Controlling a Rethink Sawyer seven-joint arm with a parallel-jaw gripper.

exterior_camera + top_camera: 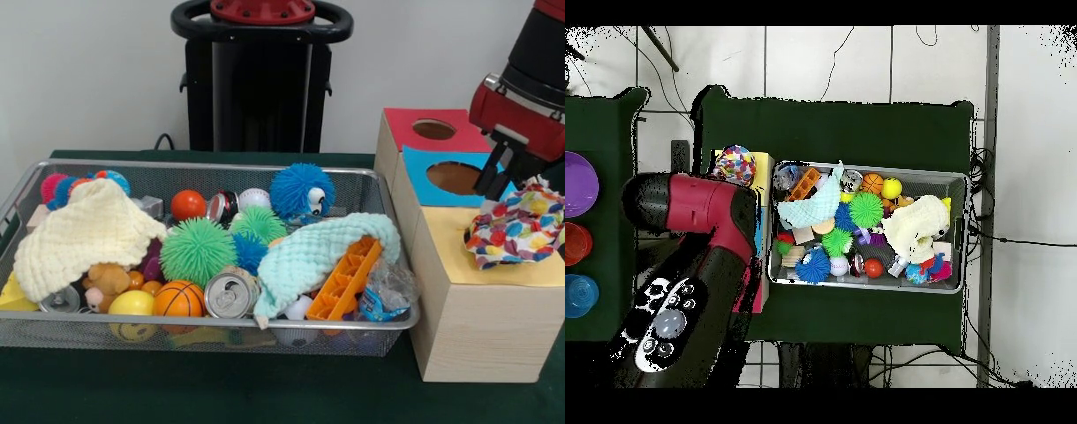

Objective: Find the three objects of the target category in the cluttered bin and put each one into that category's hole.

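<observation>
A dark green worktop [221, 389] is carrying one wire bin [26, 190] and one wooden box [477, 327] with three coloured tops: red, blue and yellow. In the bin, two knitted cloths are lying, a cream cloth [75, 234] and a mint cloth [322, 247], among many balls and cans. The claw [491, 181] is hanging just above the box, touching a multicoloured cloth [516, 228] lying on the yellow top; I cannot tell how far it is opening. The yellow hole is hidden under this cloth.
</observation>
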